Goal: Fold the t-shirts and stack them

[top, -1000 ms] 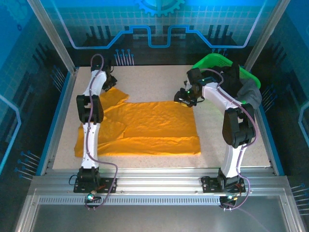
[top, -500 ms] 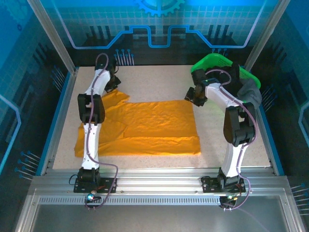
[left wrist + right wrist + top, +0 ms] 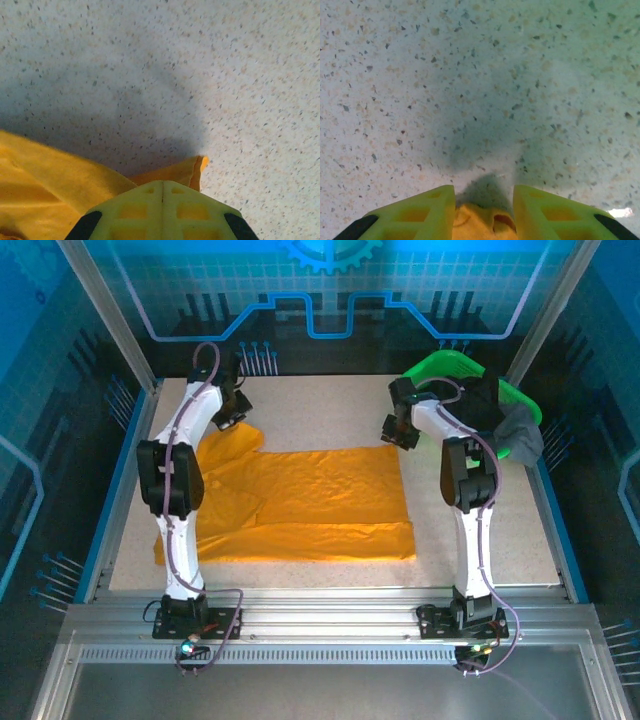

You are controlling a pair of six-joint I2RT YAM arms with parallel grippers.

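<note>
An orange-yellow t-shirt (image 3: 320, 495) lies spread flat on the speckled table, its front part folded over. My left gripper (image 3: 232, 418) is at the shirt's far left corner. In the left wrist view that gripper (image 3: 162, 184) is shut on a fold of the t-shirt (image 3: 50, 185), and a small tip of cloth pokes out past the fingers. My right gripper (image 3: 392, 435) is at the shirt's far right corner. In the right wrist view it (image 3: 484, 192) stands open, with a bunched edge of the t-shirt (image 3: 480, 222) lying between its two fingers.
A bright green plastic basket (image 3: 440, 368) stands at the back right, with dark clothes (image 3: 505, 425) piled in it, close behind the right arm. Metal frame posts and blue walls ring the table (image 3: 320, 405).
My left gripper has shut on the shirt's far left corner, and its elbow has swung left. The right gripper has shifted slightly at the far right corner and its jaws have narrowed around the cloth.
</note>
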